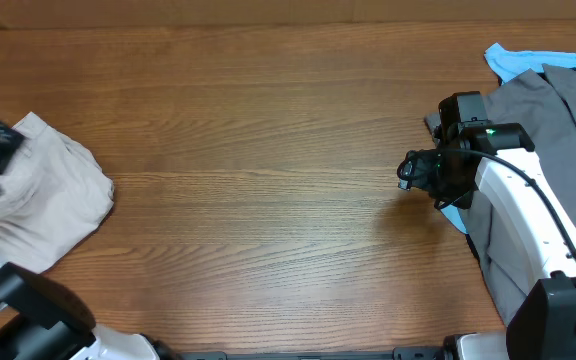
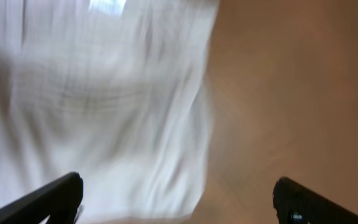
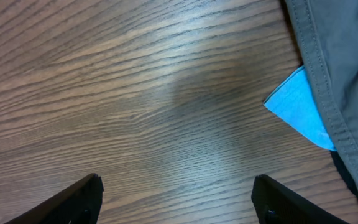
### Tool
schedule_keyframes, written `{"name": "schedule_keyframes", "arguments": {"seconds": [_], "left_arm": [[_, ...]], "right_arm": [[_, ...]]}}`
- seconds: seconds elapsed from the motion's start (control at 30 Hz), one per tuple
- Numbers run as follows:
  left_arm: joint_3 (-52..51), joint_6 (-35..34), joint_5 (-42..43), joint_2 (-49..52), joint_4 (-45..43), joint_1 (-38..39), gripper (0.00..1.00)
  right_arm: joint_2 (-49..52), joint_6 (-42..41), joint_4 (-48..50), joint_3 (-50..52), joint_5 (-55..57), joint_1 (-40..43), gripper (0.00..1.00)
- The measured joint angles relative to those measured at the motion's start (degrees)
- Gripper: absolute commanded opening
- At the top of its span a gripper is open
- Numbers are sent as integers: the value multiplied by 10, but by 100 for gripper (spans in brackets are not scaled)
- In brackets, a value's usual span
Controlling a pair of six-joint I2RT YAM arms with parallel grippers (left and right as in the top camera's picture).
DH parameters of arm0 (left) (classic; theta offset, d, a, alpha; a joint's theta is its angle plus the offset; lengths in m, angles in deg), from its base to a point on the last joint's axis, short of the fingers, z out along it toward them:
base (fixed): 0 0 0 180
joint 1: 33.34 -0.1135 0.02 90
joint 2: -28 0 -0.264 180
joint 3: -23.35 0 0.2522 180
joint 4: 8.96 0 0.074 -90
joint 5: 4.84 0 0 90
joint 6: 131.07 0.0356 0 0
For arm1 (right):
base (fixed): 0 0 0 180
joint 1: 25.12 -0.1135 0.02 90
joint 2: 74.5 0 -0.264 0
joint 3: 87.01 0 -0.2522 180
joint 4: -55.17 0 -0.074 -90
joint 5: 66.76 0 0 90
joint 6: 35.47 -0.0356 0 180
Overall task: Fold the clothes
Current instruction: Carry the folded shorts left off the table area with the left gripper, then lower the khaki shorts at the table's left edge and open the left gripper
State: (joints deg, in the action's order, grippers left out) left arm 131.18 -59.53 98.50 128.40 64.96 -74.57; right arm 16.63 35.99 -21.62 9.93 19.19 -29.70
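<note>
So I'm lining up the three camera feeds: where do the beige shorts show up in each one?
Overhead: the beige shorts lie bunched at the far left edge of the wooden table.
Left wrist: the beige shorts fill the left half, blurred.
Right wrist: not in it; only a grey garment and a blue cloth show.
Shared landmark: the wooden table top, seen in all three.
</note>
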Motion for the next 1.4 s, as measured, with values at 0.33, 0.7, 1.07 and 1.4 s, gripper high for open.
{"name": "schedule_keyframes", "arguments": {"seconds": [0.33,0.7,1.07,1.4], "left_arm": [[-157,-142,-315,1,133,235,100],[-335,-158,-377,2,-108,207,93],[-365,-129,-370,7,-234,185,52],[-361,-42,-280,81,-495,181,52]], "right_arm": [[0,29,-7,0,0,0,82],[0,35,-10,0,0,0,82],[0,35,-11,0,0,0,82],[0,36,-13,0,0,0,82]]}}
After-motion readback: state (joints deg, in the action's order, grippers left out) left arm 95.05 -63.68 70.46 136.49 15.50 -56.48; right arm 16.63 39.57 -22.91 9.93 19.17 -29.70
